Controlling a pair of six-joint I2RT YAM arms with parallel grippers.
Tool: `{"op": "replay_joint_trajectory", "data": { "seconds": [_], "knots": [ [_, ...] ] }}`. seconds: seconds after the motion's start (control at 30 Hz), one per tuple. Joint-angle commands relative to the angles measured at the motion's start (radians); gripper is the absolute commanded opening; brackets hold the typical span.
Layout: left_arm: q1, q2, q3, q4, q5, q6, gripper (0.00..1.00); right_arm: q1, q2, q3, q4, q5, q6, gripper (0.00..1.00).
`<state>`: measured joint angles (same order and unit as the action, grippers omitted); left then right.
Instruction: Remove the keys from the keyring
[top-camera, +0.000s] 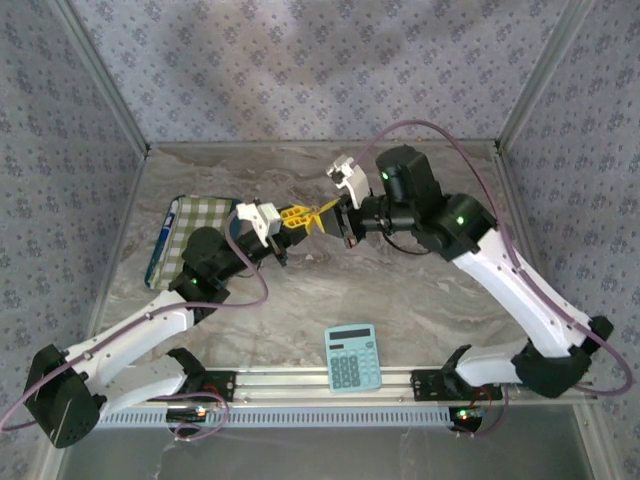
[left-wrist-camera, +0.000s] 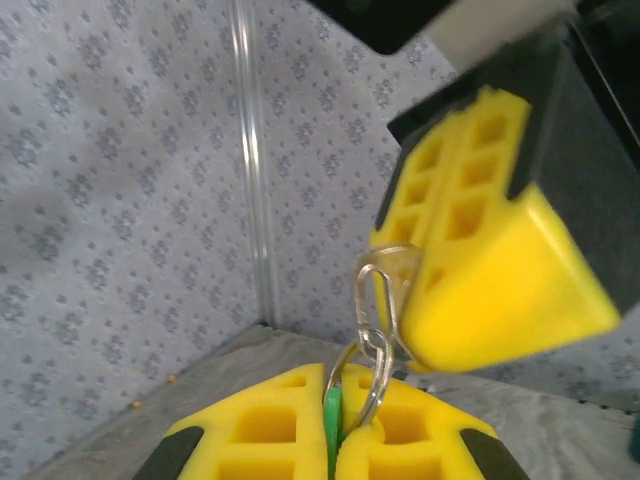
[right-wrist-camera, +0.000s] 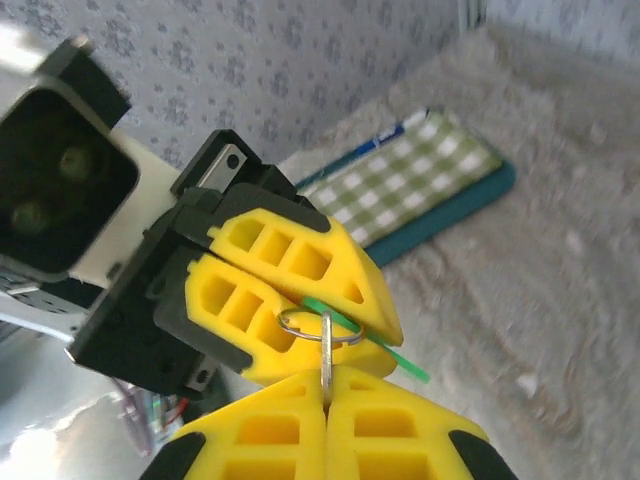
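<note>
Both grippers meet above the middle of the marble table. My left gripper is shut on the keys, a thin bright green piece pinched between its yellow fingers. The green tip sticks out past those fingers. A round silver keyring loops out of the same jaws. Linked to it is a long silver clip. My right gripper is shut on that clip, and its yellow fingers hang just above the left ones.
A light blue calculator lies near the front edge between the arm bases. A green-checked cloth on a teal pad sits at the left, with a blue pen along its edge. Patterned walls close in the back and both sides.
</note>
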<state>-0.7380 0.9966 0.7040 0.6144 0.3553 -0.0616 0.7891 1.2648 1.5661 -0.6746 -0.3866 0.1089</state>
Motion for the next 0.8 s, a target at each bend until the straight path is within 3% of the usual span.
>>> {"op": "replay_joint_trajectory", "data": {
  "seconds": [0.0, 0.23, 0.5, 0.77],
  "knots": [
    [0.047, -0.020, 0.094, -0.145, -0.012, -0.118, 0.00, 0.036, -0.148, -0.117, 0.168, 0.075, -0.164, 0.00],
    [0.062, -0.011, 0.193, -0.325, 0.049, -0.162, 0.00, 0.110, -0.314, -0.303, 0.316, 0.181, -0.419, 0.00],
    [0.073, 0.031, 0.275, -0.428, 0.100, -0.185, 0.00, 0.306, -0.332, -0.288, 0.231, 0.408, -0.710, 0.00],
    [0.075, 0.028, 0.306, -0.490, 0.096, -0.171, 0.00, 0.424, -0.297, -0.235, 0.129, 0.528, -0.864, 0.00]
  ]
}}
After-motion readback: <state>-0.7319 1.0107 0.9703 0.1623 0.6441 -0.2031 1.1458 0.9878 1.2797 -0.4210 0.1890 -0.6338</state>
